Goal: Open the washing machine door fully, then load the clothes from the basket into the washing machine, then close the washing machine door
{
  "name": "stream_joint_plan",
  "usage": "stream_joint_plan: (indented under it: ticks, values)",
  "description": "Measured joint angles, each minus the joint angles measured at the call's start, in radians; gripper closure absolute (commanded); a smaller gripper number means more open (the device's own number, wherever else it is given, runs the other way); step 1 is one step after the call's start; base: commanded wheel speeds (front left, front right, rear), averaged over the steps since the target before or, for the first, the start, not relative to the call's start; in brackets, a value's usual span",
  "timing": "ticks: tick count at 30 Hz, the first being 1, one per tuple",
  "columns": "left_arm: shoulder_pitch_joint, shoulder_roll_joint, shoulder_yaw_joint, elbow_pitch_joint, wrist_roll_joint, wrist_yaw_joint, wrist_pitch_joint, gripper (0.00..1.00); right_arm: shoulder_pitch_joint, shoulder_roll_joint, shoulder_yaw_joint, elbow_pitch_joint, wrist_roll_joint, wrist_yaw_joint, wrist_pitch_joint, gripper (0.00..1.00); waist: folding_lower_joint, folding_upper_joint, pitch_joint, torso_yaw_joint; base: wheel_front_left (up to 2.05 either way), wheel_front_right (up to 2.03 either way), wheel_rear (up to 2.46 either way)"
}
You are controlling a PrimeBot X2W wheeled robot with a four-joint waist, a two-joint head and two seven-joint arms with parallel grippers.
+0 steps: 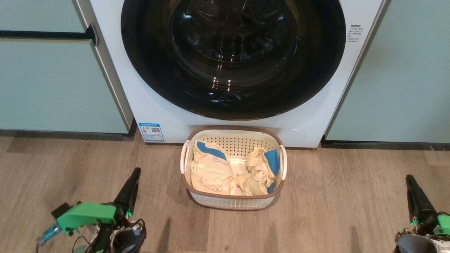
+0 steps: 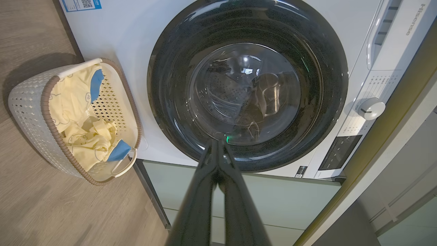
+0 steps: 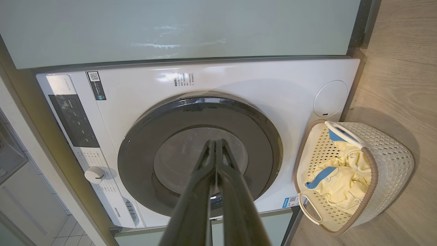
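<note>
Round glossy black washing machine door (image 1: 246,102) shut, ahead of both pincers; left pincer (image 1: 134,175) looks nearer, right pincer (image 1: 410,181) farther; both closed, empty.

The left gripper (image 1: 136,172) is made long, glossy black and tapered to a point. Behind it a bright green moulded bracket (image 1: 88,215) is fitted, ended by a translucent blue plug (image 1: 48,234), with black cables (image 1: 135,230) looped beside it. The right gripper (image 1: 409,178) is shaped alike, a green block (image 1: 443,224) being fitted at its base.
</note>
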Motion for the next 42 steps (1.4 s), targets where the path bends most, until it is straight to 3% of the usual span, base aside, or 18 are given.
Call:
stream_joint_plan:
  ticks: [2,3,9,32,42]
  values:
    - [0.000,0.000,0.000,0.000,0.000,0.000,0.000,1.00,0.000,0.000,0.000,0.000,0.000,0.000,0.000,1.00,0.0000,0.0000,0.000,0.000,0.00,0.00,0.00]
    - [0.000,0.000,0.000,0.000,0.000,0.000,0.000,0.00,0.000,0.000,0.000,0.000,0.000,0.000,0.000,0.00,0.0000,0.0000,0.000,0.000,0.00,0.00,0.00]
    - [0.061,-0.013,-0.010,0.072,0.000,0.003,-0.001,0.00,0.061,0.022,0.007,0.075,0.000,0.000,0.000,0.00,0.0000,0.0000,0.000,0.000,0.00,0.00,0.00]
    - [0.045,-0.013,-0.029,0.046,0.004,0.003,-0.038,0.00,0.048,0.015,0.026,0.058,-0.010,0.000,-0.051,0.00,0.0000,0.0000,0.002,0.000,0.00,0.00,0.00]
    - [0.025,0.005,-0.060,0.029,0.056,0.003,-0.083,0.00,0.038,-0.014,0.059,0.059,-0.072,0.000,-0.086,0.00,0.0000,0.0000,0.003,-0.001,0.00,0.00,0.00]
